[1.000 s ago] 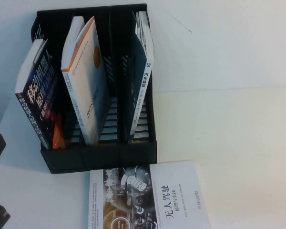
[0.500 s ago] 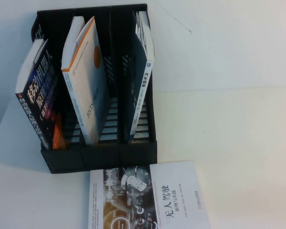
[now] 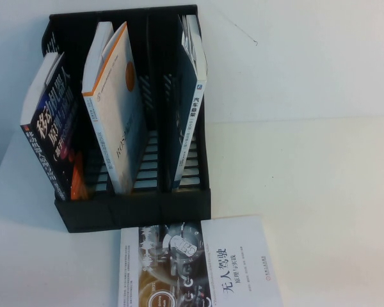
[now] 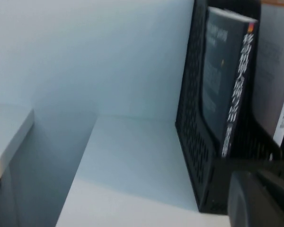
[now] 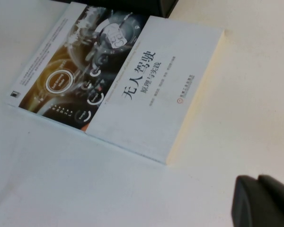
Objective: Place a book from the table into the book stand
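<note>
The book (image 3: 193, 96) stands in the left compartment of the book stand (image 3: 134, 214), well apart from the left gripper (image 4: 261, 198). That gripper is closed on nothing, outside the stand's left wall. The right gripper (image 5: 264, 202) is near the photo-cover book (image 5: 132, 80) on the table (image 3: 320, 192).

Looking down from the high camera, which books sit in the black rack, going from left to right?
In the book stand: dark book with large pale title → white book with orange edge → thin book with white spine. Neither end effector shows in this view.
</note>
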